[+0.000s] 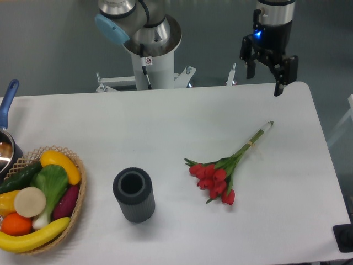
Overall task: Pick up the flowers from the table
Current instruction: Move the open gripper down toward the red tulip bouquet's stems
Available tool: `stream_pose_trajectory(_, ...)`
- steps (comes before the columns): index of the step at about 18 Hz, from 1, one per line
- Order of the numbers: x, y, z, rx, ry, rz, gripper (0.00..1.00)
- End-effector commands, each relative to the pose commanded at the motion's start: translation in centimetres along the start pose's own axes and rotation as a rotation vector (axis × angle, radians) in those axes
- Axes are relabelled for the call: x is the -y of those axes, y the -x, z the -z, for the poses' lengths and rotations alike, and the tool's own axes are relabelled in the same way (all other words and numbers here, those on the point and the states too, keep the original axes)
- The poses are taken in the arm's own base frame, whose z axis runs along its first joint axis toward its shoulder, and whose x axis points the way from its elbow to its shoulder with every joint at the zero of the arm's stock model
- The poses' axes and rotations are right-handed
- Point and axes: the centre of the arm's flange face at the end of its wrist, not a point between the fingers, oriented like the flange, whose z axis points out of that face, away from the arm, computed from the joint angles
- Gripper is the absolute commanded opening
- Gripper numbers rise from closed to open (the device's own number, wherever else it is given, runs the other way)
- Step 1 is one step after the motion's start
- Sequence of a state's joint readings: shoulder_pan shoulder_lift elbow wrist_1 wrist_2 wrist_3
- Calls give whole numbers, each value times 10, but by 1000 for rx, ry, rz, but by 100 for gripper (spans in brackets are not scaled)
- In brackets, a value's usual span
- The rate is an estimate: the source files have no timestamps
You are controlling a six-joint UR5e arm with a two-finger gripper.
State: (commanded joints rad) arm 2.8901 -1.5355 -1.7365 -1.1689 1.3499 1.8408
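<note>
The flowers [218,178], a small bunch of red tulip buds with green leaves, lie flat on the white table [165,121] right of centre. Their thin green stems [255,138] run up and to the right. My gripper [265,80] hangs in the air above the table's far right edge, well beyond the stem ends. Its two dark fingers are spread apart with nothing between them.
A dark grey ribbed cylindrical cup [133,194] stands upright left of the flowers. A wicker basket [77,190] of fruit and vegetables sits at the front left corner. A pot with a blue handle [7,105] is at the left edge. The arm's base [151,49] rises behind the table.
</note>
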Motion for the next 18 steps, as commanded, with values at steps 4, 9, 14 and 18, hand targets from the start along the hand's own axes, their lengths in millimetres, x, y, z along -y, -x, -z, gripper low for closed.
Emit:
stream_pose_trajectory(4,0,-1,-2,-3,0,2,100)
stream_pose_trajectory(9,8,-7,-6,-13,-5,67,100)
stream_pose_trajectory(14,20,-13,-19,-2,-12,182,100)
stream_pose_trajectory(18,42,-11,-28,-2,-23,299,100)
